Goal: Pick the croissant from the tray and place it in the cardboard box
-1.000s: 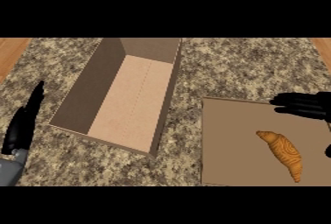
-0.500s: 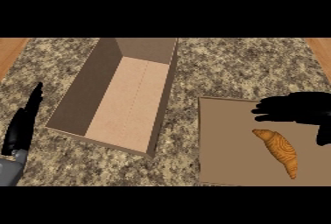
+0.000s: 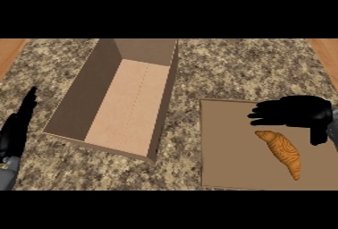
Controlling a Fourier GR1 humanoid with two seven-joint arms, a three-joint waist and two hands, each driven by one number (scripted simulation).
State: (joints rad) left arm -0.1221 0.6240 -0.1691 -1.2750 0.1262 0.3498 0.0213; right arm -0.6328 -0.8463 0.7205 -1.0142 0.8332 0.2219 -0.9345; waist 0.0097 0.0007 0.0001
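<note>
One croissant (image 3: 282,152) lying on tray (image 3: 224,147), right half, pointed ends toward 11 and 5 o'clock. One tray, flat brown, at 4 o'clock of counter (image 3: 218,71). Right hand (image 3: 293,112) over tray's far edge, at 12 o'clock of croissant, just beside its upper tip; fingers straight toward 9 o'clock, thumb down, grasping nothing. One cardboard box (image 3: 122,103), open-topped, at 10 o'clock of tray, apart from it. Left hand (image 3: 19,127) at 9 o'clock edge, released, fingers up, resting.
</note>
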